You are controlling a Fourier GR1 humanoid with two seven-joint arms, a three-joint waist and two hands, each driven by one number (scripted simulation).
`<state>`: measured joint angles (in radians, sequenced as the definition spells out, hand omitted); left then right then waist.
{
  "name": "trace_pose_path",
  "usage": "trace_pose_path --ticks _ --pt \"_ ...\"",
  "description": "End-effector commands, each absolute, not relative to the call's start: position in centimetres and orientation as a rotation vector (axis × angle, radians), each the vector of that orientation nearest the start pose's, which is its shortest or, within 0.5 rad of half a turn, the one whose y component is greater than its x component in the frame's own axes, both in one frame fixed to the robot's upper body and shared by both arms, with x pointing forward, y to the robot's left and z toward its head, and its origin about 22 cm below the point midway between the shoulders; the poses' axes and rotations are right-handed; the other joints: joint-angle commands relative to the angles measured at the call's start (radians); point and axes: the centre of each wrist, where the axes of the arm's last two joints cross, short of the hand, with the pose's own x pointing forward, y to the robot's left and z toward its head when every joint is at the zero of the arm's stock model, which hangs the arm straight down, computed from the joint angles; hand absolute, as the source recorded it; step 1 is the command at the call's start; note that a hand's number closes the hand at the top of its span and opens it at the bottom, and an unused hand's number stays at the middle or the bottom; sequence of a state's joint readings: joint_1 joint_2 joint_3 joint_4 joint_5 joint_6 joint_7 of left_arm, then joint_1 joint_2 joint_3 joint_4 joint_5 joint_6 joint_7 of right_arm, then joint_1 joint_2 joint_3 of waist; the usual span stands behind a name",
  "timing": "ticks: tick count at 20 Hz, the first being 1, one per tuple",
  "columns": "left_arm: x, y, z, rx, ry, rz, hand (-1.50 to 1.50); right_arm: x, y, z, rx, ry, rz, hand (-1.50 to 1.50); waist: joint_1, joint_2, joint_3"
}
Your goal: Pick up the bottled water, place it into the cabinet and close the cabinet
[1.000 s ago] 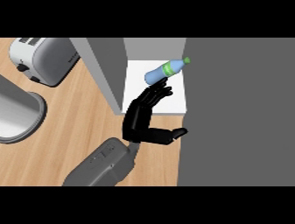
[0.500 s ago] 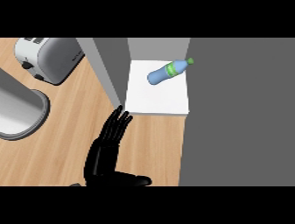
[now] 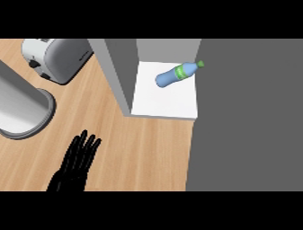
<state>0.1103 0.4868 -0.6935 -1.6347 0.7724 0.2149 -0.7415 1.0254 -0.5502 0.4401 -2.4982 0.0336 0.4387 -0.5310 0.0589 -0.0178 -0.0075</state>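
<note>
Bottle [image 3: 177, 74] is already in the cabinet [image 3: 168, 49]: lying on its side on the white shelf [image 3: 163, 102], cap toward the upper right, nothing touching it. Placing looks done, so closing the door is what's left.

Left robot hand [image 3: 72, 170] is low left in the head view, over the table [image 3: 147, 148]. Its fingers [image 3: 86, 146] are straight and slightly fanned, holding nothing, and it's well apart from the cabinet. Right robot hand isn't in view.

For the close:
- Can't tell for sure which part is the door. The light grey panel [image 3: 117, 76] standing along the shelf's left edge is my best guess. The dark grey slab [image 3: 260, 117] on the right could be the cabinet top or side.
- If the panel is the door, get the flat hand onto its outer, left face near the free end and sweep it across the opening. Flat fingers are fine, no grasp needed.
- Push far from the hinge and follow the arc. Don't poke straight in.
- Bottle sits well back from the shelf's front edge, so it shouldn't foul the door.

In the way:
- Toaster [image 3: 55, 57] sits just left of the panel at the far end, so there's little room behind it there.
- Big grey canister [image 3: 11, 105] is close on the hand's upper left. Route the hand to its right, up the open strip of table.
</note>
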Motion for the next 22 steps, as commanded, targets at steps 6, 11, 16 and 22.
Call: trace_pose_path --ticks 6,11,16,22 --pt "12.3 27.6 -1.0 -0.453 -1.840 0.125 -1.50 3.0 -21.0 16.4 0.645 -1.839 0.767 1.50 0.010 0.011 -0.003" --pt "9.5 30.8 -1.2 -0.470 -1.813 0.105 -1.50 3.4 -19.6 15.5 0.719 -1.747 0.739 1.50 0.032 0.019 -0.003" --pt "10.5 31.9 0.3 -0.486 -1.835 0.076 -1.50 5.3 -19.2 15.2 0.743 -1.768 0.920 1.50 0.070 0.032 -0.003" --pt "11.2 33.1 0.6 -0.494 -1.847 0.056 -1.50 7.1 -18.5 14.4 0.738 -1.724 1.042 1.50 0.094 0.041 -0.011"
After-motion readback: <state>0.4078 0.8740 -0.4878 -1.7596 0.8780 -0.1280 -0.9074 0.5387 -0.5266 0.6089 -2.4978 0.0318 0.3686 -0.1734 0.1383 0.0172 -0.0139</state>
